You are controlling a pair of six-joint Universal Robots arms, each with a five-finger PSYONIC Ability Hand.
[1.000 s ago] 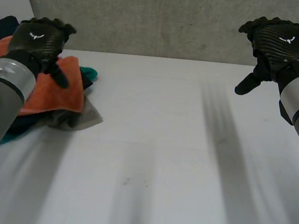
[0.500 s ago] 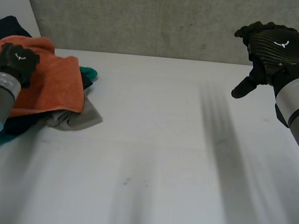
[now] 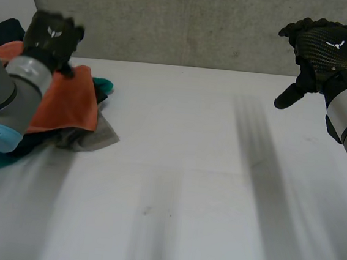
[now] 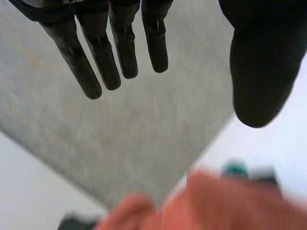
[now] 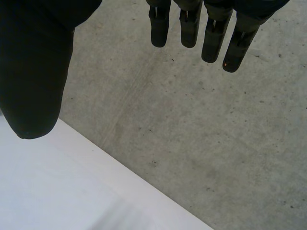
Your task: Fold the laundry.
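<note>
Grey-armed, hovering open-fingered left hand (image 3: 52, 32) over orange terry towel (image 3: 72, 99) atop laundry heap (image 3: 93, 137) at far-left corner of white table (image 3: 188, 168), holding right hand (image 3: 326, 49) spread, well apart, risking snagging overlapping cloths together.

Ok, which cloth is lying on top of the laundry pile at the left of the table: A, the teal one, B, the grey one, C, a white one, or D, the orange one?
D: the orange cloth lies uppermost, with the grey cloth and the teal cloth peeking out from under its edges.
</note>
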